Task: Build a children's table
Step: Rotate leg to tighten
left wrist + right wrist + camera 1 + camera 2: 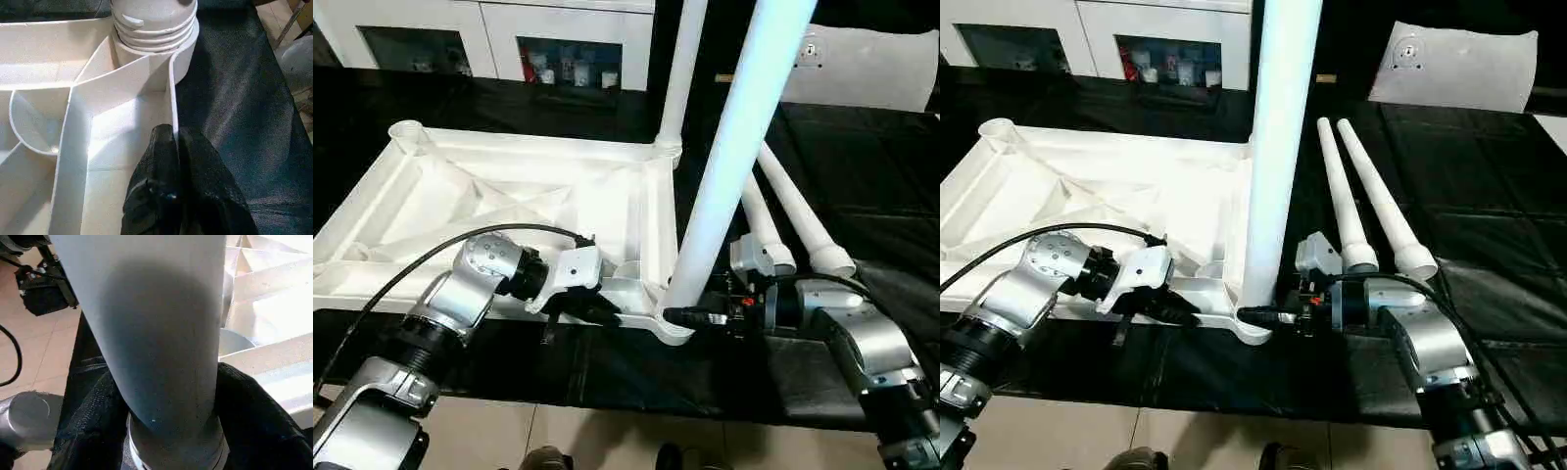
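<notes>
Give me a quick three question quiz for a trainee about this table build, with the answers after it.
1. True or false: the right gripper is closed around the base of an upright leg at the near corner socket.
2. How many legs lie loose on the black cloth? A) one B) two C) four
3. What part of the table top does the left gripper pinch?

Key:
1. True; its fingers sit on both sides of the leg.
2. B, the two loose legs beside the top.
3. The thin edge wall near the socket being filled.
</notes>
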Controlling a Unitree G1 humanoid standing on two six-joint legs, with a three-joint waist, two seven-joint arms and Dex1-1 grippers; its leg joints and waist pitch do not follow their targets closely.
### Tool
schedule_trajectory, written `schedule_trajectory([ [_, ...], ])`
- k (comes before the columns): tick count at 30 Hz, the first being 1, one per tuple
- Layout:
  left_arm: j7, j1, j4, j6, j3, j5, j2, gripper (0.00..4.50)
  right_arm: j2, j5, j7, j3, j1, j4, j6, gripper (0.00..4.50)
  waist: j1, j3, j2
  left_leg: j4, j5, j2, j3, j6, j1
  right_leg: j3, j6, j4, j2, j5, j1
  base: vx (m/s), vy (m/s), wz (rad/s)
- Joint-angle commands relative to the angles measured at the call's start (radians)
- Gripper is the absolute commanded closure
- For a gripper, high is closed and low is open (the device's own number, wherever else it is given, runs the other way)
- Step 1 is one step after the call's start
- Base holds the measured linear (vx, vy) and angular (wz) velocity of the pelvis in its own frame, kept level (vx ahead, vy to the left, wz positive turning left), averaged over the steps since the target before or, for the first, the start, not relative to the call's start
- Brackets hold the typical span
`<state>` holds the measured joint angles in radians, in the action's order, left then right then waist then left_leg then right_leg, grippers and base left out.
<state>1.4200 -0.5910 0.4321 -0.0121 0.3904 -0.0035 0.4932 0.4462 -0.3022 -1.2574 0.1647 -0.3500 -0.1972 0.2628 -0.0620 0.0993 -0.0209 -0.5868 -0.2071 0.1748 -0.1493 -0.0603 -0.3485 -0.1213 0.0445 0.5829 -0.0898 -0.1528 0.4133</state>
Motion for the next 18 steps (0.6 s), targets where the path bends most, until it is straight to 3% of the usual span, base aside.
schedule_trajectory([
  [1,0.061,0.007,0.013,0.02,0.07,0.04,0.005,4.5,0.018,-0.008,-0.026,0.004,-0.01,-0.005,0.007,2.18,0.0,-0.082,-0.005,0.061,-0.068,0.053,0.0,0.093,-0.007,0.068,0.207,-0.056,-0.072,-0.235,-0.075,0.0,0.0,0.0],
  [11,0.064,0.004,0.03,0.033,0.075,0.045,0.009,4.5,0.024,-0.01,-0.06,0.022,-0.021,-0.024,0.008,2.46,0.0,-0.083,-0.006,0.061,-0.075,0.054,0.001,0.083,-0.006,0.067,0.196,-0.057,-0.07,-0.245,-0.073,0.0,0.0,0.0],
  [18,-0.001,0.003,0.042,-0.006,0.054,0.045,-0.011,4.5,-0.002,-0.024,-0.025,0.027,0.033,0.032,0.022,2.46,-0.003,-0.083,-0.004,0.061,-0.079,0.054,0.001,0.08,-0.005,0.067,0.196,-0.059,-0.069,-0.246,-0.072,0.0,0.0,0.0],
])
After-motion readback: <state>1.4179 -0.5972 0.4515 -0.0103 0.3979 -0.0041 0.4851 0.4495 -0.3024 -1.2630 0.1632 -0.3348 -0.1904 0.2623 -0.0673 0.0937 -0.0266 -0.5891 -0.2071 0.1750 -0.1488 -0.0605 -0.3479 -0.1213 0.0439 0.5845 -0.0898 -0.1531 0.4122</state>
